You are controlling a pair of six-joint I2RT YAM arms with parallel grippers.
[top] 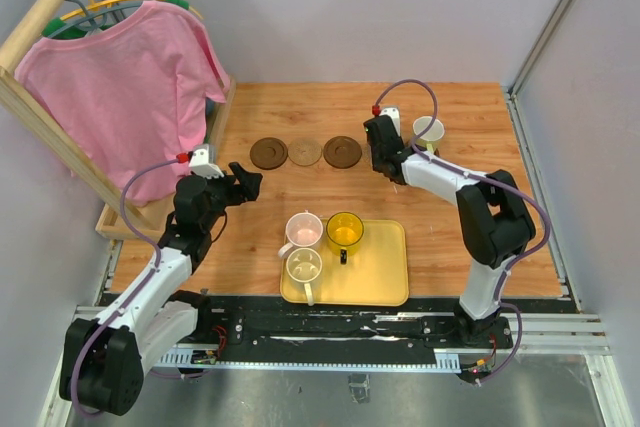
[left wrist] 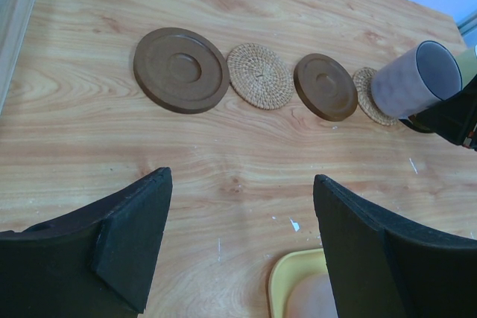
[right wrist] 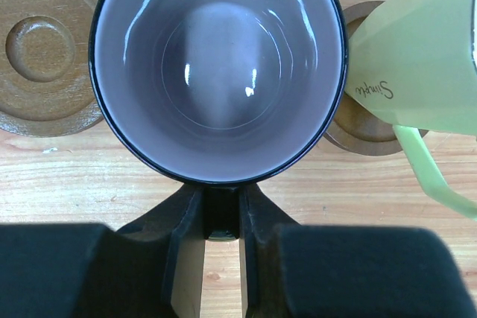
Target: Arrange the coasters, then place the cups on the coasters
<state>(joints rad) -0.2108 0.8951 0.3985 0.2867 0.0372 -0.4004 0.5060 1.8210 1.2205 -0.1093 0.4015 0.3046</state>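
- Now, the right gripper (right wrist: 221,210) has its fingers drawn narrowly together on the handle of the grey-purple mug (right wrist: 220,72), and the right wrist view looks straight down into the mug's open mouth.
- In the left wrist view this mug is tilted. It sits over the far part of the second tan coaster (left wrist: 364,102), but whether its base touches the coaster cannot be told.
- The left gripper (left wrist: 240,206) stands wide open with nothing between its fingers. It hovers over bare table (top: 460,237), left of the yellow tray (top: 385,287) and on the near side of the coaster row.
- The coasters lie in a line across the middle of the table, close together without overlapping.
- From the left the row runs: the leftmost dark coaster (left wrist: 181,69), the woven tan coaster (left wrist: 259,75), the second dark coaster (left wrist: 325,86), then the second tan coaster.
- The third dark coaster (right wrist: 365,135) lies at the right end, partly covered by the pale green mug (right wrist: 421,42). That mug's handle points toward the near edge, and it is unclear whether the mug sits squarely on the disc.
- Three mugs stand upright on the yellow tray, bunched in its left half.
- The pink mug (top: 304,230) is at the back left, the yellow mug (top: 345,232) is just beside it on the right, and the cream mug (top: 303,267) is in front of the pink one.
- The three coasters at the left of the row carry no cup.
- At the far left a pink shirt (top: 130,87) hangs on a wooden rack (top: 40,17), well apart from the cups.
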